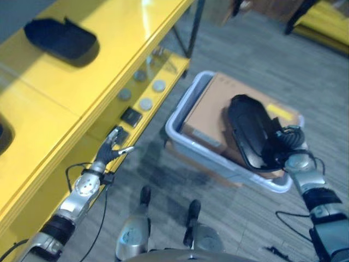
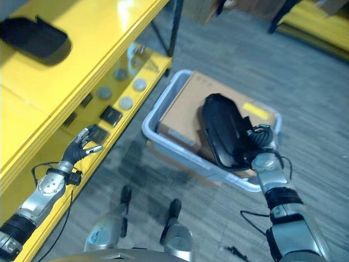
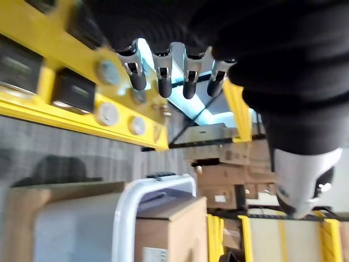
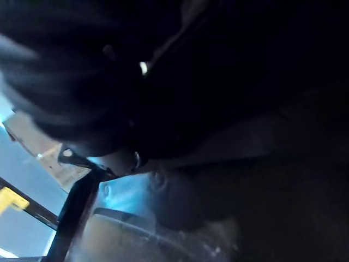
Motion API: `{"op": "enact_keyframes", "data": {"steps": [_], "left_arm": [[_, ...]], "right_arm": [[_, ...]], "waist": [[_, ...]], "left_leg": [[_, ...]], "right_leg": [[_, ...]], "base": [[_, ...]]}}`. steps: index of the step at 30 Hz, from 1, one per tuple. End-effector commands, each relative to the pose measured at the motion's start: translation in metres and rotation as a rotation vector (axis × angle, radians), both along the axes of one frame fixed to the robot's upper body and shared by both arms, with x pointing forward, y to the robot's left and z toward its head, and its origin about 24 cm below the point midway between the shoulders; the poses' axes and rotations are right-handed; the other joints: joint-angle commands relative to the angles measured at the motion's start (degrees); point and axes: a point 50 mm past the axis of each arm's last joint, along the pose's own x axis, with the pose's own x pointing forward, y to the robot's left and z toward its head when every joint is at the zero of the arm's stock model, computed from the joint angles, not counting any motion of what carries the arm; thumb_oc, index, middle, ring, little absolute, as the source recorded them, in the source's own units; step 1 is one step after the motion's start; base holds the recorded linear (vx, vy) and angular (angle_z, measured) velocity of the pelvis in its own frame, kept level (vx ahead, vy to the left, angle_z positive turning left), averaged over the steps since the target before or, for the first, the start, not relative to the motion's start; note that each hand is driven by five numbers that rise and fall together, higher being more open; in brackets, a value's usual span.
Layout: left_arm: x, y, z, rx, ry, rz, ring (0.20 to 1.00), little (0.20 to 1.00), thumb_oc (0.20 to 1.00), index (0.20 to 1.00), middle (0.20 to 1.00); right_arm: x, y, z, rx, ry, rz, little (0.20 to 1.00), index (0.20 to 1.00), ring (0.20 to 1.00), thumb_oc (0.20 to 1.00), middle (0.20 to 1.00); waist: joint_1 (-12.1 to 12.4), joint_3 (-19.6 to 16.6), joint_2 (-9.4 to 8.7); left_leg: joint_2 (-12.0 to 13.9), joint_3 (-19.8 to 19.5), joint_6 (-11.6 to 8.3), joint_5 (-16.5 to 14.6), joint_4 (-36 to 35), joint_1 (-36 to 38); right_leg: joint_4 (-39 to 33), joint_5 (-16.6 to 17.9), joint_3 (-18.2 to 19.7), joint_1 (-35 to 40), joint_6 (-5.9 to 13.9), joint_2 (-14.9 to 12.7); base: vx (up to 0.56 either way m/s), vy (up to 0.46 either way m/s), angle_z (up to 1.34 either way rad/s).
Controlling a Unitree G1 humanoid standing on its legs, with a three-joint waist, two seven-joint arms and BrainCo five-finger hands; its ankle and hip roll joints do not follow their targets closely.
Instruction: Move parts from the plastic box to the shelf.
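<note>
A grey plastic box point(image 1: 180, 112) stands on a cardboard box beside the yellow shelf point(image 1: 109, 60). Inside it lies a brown cardboard carton point(image 1: 207, 114). A long black moulded part point(image 1: 246, 128) rests tilted on the carton, and my right hand point(image 1: 284, 146) is shut on its near end, fingers curled round the edge. In the right wrist view the dark part point(image 4: 218, 82) sits right against the camera. My left hand point(image 1: 113, 144) is open, its fingers point(image 3: 163, 76) straight, hovering at the front edge of the lower shelf level. Another black part point(image 1: 60, 38) lies on the top shelf.
The lower shelf level holds several round grey discs point(image 1: 145, 103) and small black blocks point(image 1: 131, 116). A black frame leg point(image 1: 193, 33) stands at the shelf's far end. Grey floor stretches between shelf and box; more yellow racking point(image 1: 327, 24) stands at the far right.
</note>
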Motion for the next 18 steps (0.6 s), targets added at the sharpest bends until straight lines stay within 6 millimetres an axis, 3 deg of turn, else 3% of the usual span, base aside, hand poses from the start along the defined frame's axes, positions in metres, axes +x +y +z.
{"op": "enact_keyframes", "data": {"steps": [1, 3, 7, 14, 18], "left_arm": [[0.010, -0.029, -0.007, -0.124, 0.075, -0.065, 1.000, 1.000, 1.000, 1.000, 1.000], [0.014, -0.046, -0.005, -0.198, 0.105, -0.095, 1.000, 1.000, 1.000, 1.000, 1.000], [0.019, -0.093, 0.002, -0.402, 0.215, -0.176, 1.000, 1.000, 1.000, 1.000, 1.000], [0.023, -0.131, 0.015, -0.516, 0.267, -0.307, 1.000, 1.000, 1.000, 1.000, 1.000], [0.023, -0.145, 0.032, -0.549, 0.238, -0.384, 1.000, 1.000, 1.000, 1.000, 1.000]], "right_arm": [[0.008, 0.023, 0.046, -0.191, -0.285, 0.060, 0.200, 0.200, 0.200, 0.200, 0.200], [0.007, 0.035, 0.052, -0.215, -0.340, 0.104, 0.200, 0.200, 0.200, 0.200, 0.200], [0.013, 0.075, 0.084, -0.234, -0.506, 0.238, 0.200, 0.200, 0.200, 0.200, 0.200], [0.019, 0.118, 0.120, -0.285, -0.644, 0.417, 0.200, 0.200, 0.200, 0.200, 0.200], [0.022, 0.136, 0.129, -0.319, -0.660, 0.486, 0.200, 0.200, 0.200, 0.200, 0.200]], "waist": [[-0.4, -4.9, 0.37], [-1.0, -6.3, 0.17], [-2.7, -8.3, -0.38], [-4.0, -9.0, -0.21], [-3.9, -8.6, 0.18]], "left_leg": [[2.6, 4.7, -1.24, -4.6, -0.1, 4.9], [2.9, 5.1, -1.28, -4.7, -0.1, 5.7], [3.3, 5.8, -0.77, -5.6, 0.1, 8.3], [3.9, 6.7, -0.64, -6.9, 0.8, 10.9], [4.3, 6.5, -0.67, -7.4, 1.6, 11.4]], "right_leg": [[0.0, -1.0, -0.5, 1.2, 1.58, -1.5], [0.0, -1.3, -0.3, 2.2, 1.54, -1.3], [0.5, -2.8, 0.9, 4.4, 0.67, -0.3], [1.5, -4.9, 1.7, 6.4, 0.03, 0.1], [2.3, -5.6, 1.5, 6.9, -0.25, 0.0]], "base": [[0.05, -0.084, -0.31], [0.01, -0.048, -0.16], [0.00, -0.044, -0.07], [0.02, -0.002, -0.10], [0.00, 0.000, 0.00]]}}
